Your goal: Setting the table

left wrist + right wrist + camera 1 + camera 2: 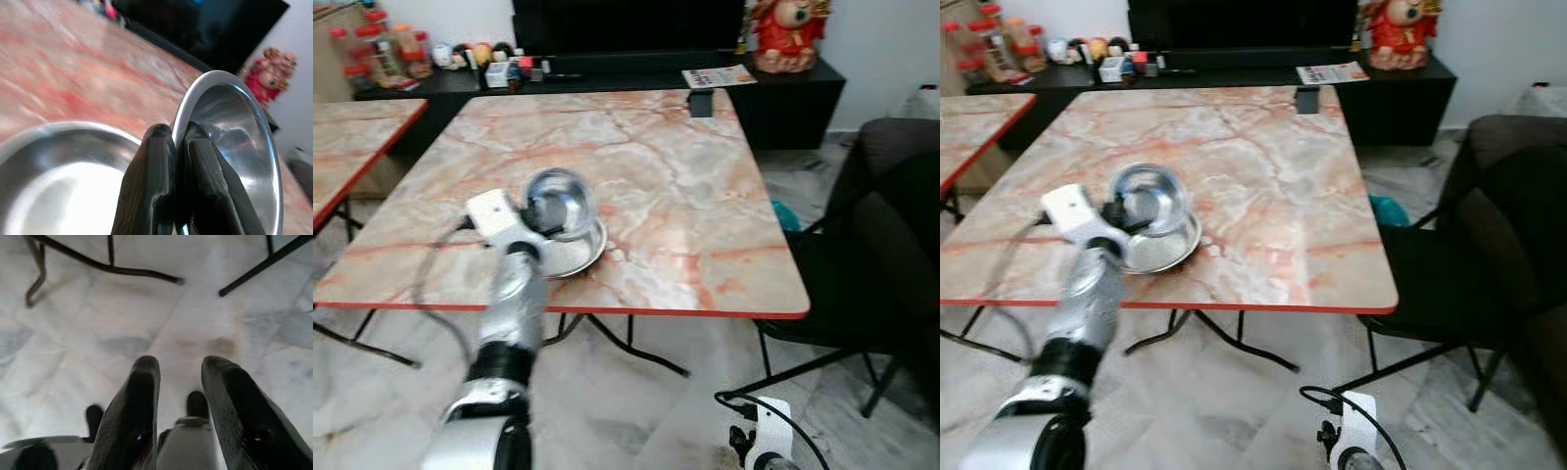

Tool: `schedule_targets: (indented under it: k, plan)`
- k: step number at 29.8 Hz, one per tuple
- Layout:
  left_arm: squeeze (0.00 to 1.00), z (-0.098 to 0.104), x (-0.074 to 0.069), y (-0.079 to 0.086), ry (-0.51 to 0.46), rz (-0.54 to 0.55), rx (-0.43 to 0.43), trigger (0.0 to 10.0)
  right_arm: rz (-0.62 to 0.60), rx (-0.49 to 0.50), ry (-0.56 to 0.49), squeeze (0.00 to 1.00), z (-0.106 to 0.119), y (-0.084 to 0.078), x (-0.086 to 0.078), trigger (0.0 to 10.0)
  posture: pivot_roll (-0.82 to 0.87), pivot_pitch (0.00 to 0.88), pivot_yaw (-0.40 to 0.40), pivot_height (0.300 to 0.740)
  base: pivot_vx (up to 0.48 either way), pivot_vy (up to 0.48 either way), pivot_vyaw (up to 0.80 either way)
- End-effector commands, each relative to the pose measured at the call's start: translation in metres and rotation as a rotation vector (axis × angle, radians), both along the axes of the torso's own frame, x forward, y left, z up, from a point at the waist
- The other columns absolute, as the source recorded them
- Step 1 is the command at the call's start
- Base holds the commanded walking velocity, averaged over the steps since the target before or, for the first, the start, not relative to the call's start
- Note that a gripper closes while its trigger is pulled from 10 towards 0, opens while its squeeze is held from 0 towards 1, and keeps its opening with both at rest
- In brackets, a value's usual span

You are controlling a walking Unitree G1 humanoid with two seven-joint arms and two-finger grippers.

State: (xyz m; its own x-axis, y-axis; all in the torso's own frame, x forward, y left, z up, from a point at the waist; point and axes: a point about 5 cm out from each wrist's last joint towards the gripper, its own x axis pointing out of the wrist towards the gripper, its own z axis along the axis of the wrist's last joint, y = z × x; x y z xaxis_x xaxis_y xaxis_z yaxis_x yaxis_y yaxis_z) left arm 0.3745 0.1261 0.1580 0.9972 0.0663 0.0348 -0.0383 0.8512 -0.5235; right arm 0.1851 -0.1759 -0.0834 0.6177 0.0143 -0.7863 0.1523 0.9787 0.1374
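Evenly, softly lit; glare off the steel bowl (558, 204) and marble tabletop (685, 196); blurred background in the left wrist view.

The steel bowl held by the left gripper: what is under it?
Under the tilted steel bowl, pinched at its rim by the left gripper, lies a steel plate on the marble table. The plate's far part is covered by the bowl.

Home living room: marble-top table (685, 196), television (626, 24), figurine (788, 34).
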Motion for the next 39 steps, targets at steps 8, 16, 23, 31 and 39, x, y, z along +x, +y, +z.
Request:
schedule_targets:
  k: [8,16,23,31,39]
  plan:
    - [0.00,-0.004,0.004,0.013,0.103,0.108,-0.159,10.0,-0.018,-0.002,0.003,0.00,-0.001,-0.003,-0.002,10.0,-0.18,0.000,0.072,0.740,0.000,0.000,0.00]
    - [0.00,-0.005,0.004,0.026,0.132,0.199,-0.195,10.0,-0.016,-0.002,0.007,0.00,-0.001,-0.002,-0.004,10.0,-0.18,0.000,0.072,0.740,0.000,0.000,0.00]
    - [0.00,-0.008,0.007,0.029,0.171,0.257,-0.229,10.0,-0.019,-0.001,0.007,0.00,-0.002,-0.002,-0.004,10.0,-0.18,0.000,0.073,0.740,0.000,0.000,0.00]
    - [0.00,-0.008,0.011,0.024,0.213,0.274,-0.247,10.0,-0.024,-0.002,0.007,0.00,-0.002,-0.003,-0.004,10.0,-0.19,0.000,0.078,0.740,0.000,0.000,0.00]
    - [0.00,-0.011,0.011,0.031,0.251,0.358,-0.250,10.0,-0.032,-0.005,0.008,0.00,-0.002,-0.005,-0.006,10.0,-0.20,0.000,0.079,0.740,0.000,0.000,0.00]
